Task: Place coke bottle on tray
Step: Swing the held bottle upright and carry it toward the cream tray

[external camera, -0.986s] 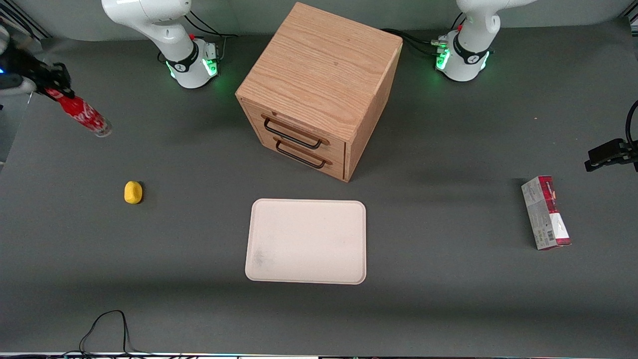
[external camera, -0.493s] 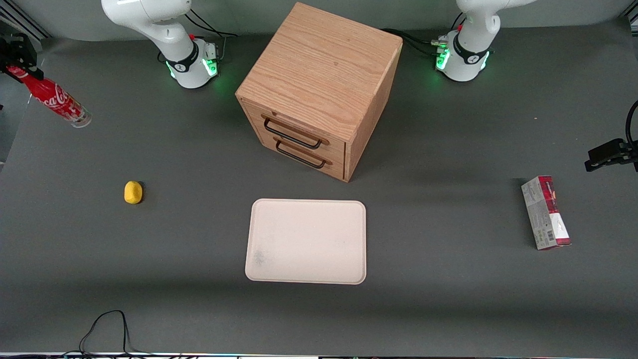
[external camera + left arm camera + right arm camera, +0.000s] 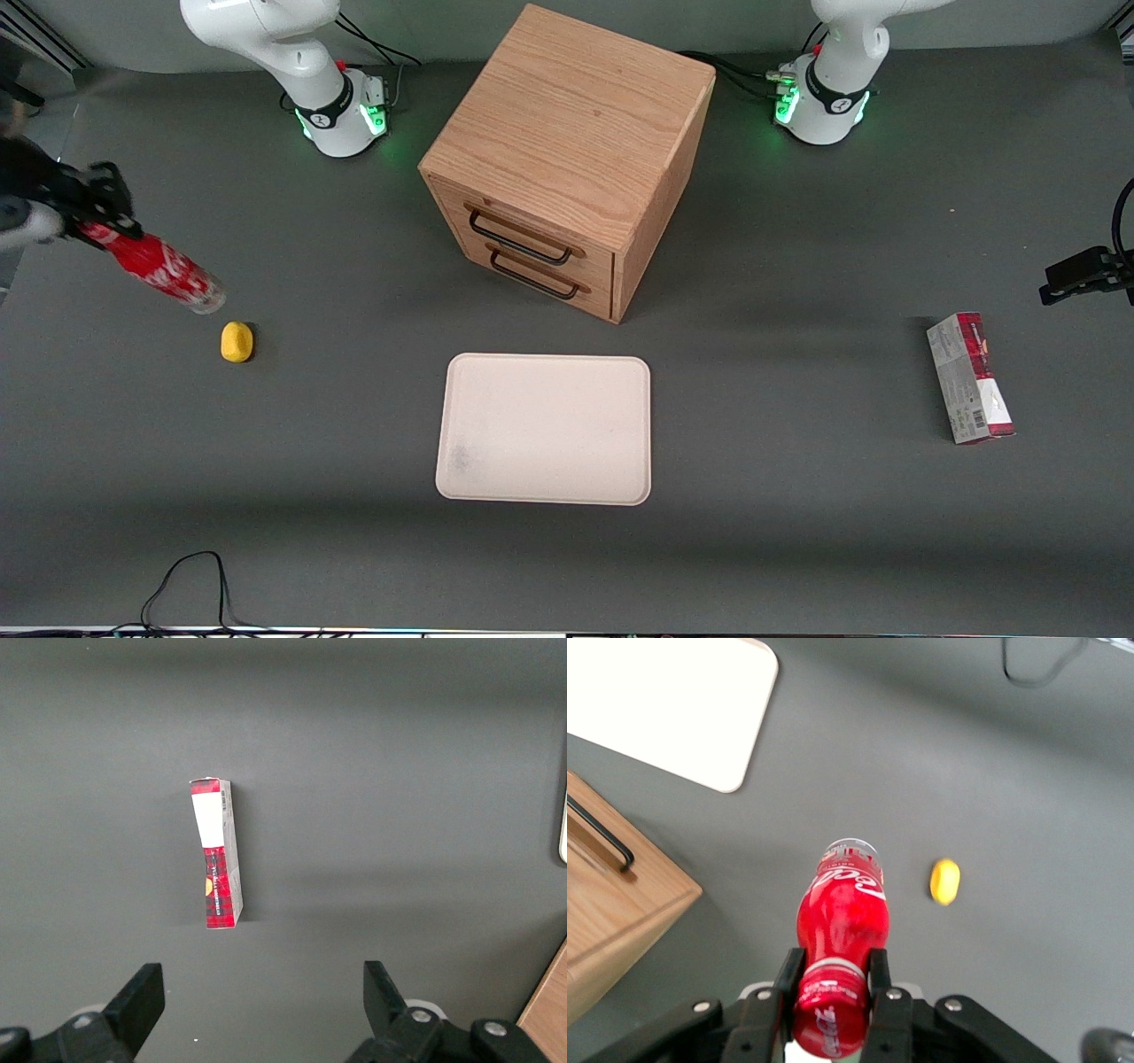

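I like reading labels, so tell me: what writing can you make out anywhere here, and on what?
White script logo on the coke bottle, held by the gripper: only partly seen, but "Coca" can be made out.
Print and barcode on the red-and-grey carton: too small to read.
Nothing on the tray or cabinet.

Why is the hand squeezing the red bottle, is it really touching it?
Touching. In the right wrist view the hand has both fingers pressed against the coke bottle just below its cap, holding it above the table.

Dark grey table (image 3: 797,532); wooden drawer cabinet (image 3: 567,159) mid-table; black cable (image 3: 190,585) at near edge.
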